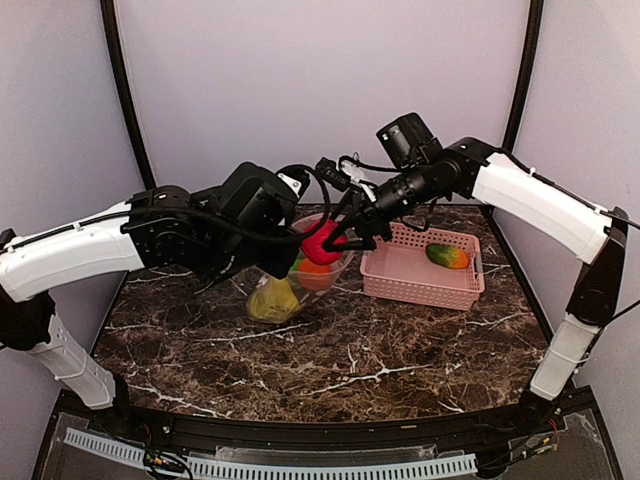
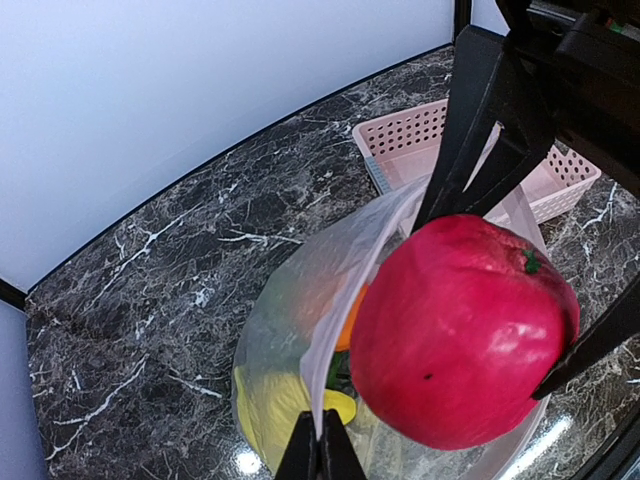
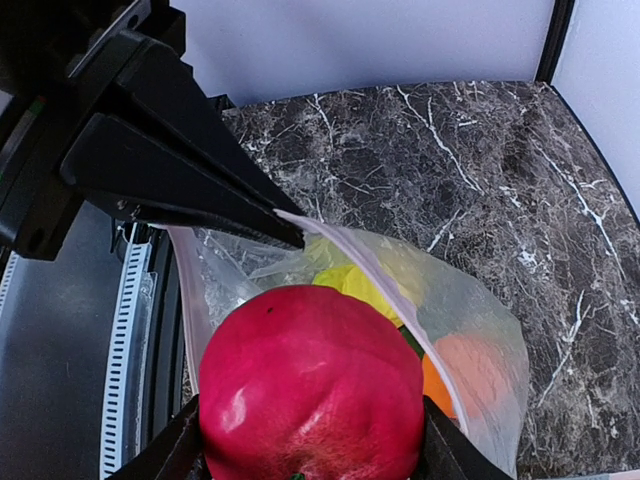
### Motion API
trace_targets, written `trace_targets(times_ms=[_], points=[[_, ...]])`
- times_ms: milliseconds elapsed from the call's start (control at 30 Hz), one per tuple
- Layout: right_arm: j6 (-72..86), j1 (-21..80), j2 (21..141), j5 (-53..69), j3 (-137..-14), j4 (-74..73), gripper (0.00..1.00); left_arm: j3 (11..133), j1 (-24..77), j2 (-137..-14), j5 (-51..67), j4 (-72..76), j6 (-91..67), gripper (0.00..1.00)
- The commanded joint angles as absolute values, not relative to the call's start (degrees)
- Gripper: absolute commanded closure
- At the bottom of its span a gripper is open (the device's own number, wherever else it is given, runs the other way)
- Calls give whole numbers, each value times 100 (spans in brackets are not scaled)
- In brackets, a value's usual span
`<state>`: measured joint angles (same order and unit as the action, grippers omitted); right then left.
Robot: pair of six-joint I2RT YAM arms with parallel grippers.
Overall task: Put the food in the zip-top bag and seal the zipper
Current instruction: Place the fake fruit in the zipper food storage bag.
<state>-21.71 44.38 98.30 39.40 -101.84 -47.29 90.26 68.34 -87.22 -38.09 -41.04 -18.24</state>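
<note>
The clear zip-top bag (image 1: 285,290) stands on the marble table with its mouth up. My left gripper (image 2: 320,440) is shut on the whitish-pink zipper (image 2: 350,300) and holds that edge up. My right gripper (image 3: 310,440) is shut on a red round fruit (image 3: 310,390) and holds it in the bag's mouth, seen as the red fruit (image 1: 320,243) from above. Inside the bag lie a yellow piece (image 2: 265,410), an orange (image 3: 440,385) and something green. A green-orange mango-like piece (image 1: 447,256) lies in the basket.
A pink slotted basket (image 1: 420,285) sits to the right of the bag, close to it. The two arms meet over the bag near the table's back middle. Dark frame posts stand at the back corners.
</note>
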Motion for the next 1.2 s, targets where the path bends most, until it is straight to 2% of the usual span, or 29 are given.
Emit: trace_targets(times_ms=[0, 300, 433, 500, 700, 900, 1167], points=[[-2077, 4649, 9956, 3310, -10499, -4689, 40, 8842, 6820, -8430, -3695, -3863, -1955, 99], [-1832, 4714, 10258, 2493, -10789, -4614, 35, 8460, 6820, -8170, -3681, -3536, -2160, 99], [-1784, 4752, 10323, 2619, -10976, -4703, 21, 8303, 6820, -8066, -3707, -3354, -2211, 99], [-1772, 4762, 10300, 2702, -11079, -4754, 19, 8286, 6820, -8060, -3761, -3348, -2214, 99], [-1896, 4762, 9964, 2730, -11001, -4806, 19, 8130, 6741, -8007, -3970, -3329, -2252, 99], [-2187, 4695, 9446, 2244, -10671, -4754, 19, 7972, 6564, -7950, -3886, -3289, -2247, 99], [-2139, 3522, 8924, 2495, -10175, -4638, 20, 7900, 6522, -7896, -3491, -3044, -1959, 99]])
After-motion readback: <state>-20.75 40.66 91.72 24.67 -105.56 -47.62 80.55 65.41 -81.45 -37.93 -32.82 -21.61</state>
